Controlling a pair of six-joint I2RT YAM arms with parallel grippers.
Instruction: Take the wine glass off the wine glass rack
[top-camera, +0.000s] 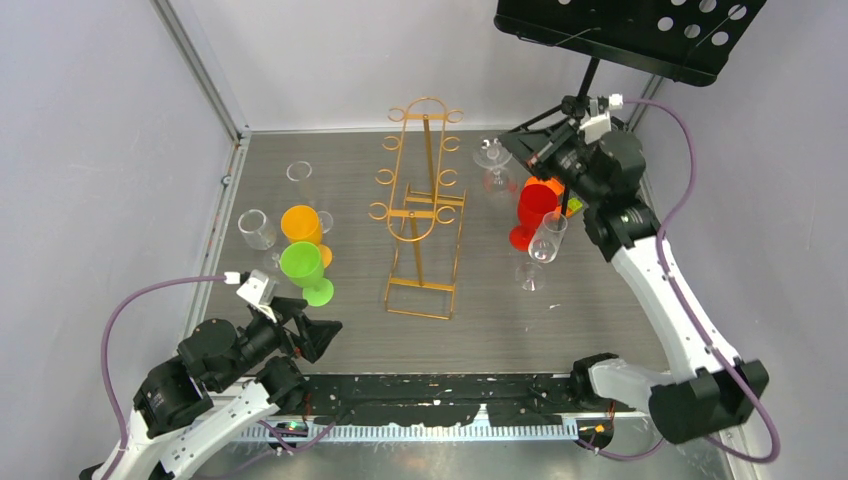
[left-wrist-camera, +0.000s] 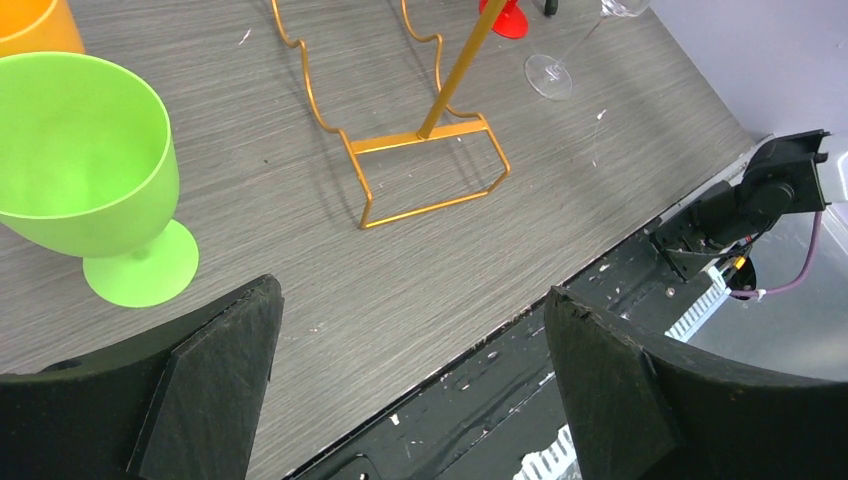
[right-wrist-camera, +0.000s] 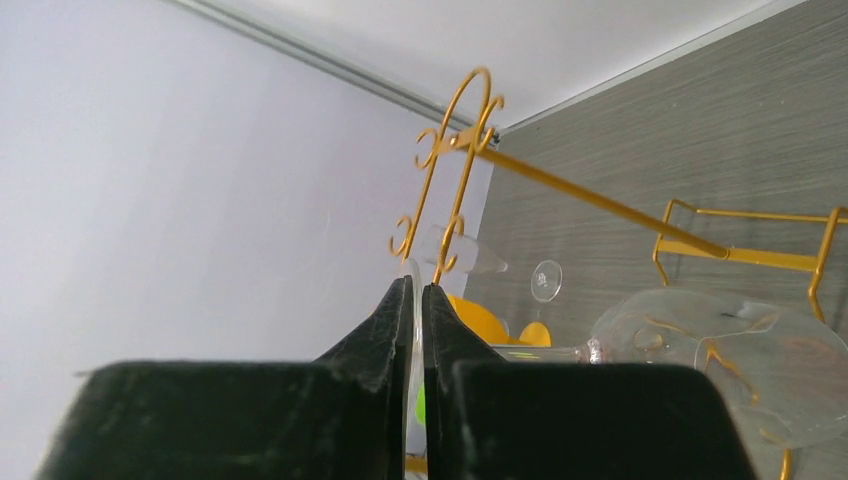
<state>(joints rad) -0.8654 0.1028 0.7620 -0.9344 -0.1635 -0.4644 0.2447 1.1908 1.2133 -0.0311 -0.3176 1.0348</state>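
The gold wire wine glass rack (top-camera: 425, 200) stands mid-table; its base (left-wrist-camera: 420, 140) shows in the left wrist view and its hooked top (right-wrist-camera: 455, 140) in the right wrist view. A clear wine glass (top-camera: 492, 155) hangs in the air just right of the rack's upper hooks, with a small gap between them. My right gripper (top-camera: 515, 142) is shut on the glass's foot: the thin disc sits edge-on between the fingertips (right-wrist-camera: 417, 290), and the stem runs right to the bowl (right-wrist-camera: 720, 350). My left gripper (left-wrist-camera: 415, 350) is open and holds nothing, well above the table's near edge (top-camera: 320, 335).
A green goblet (top-camera: 302, 265), an orange one (top-camera: 300, 222) and two clear glasses (top-camera: 257, 228) stand left of the rack. A red cup (top-camera: 533, 205) and another clear wine glass (top-camera: 548, 240) stand under the right arm. A black music stand (top-camera: 630, 30) overhangs the back right.
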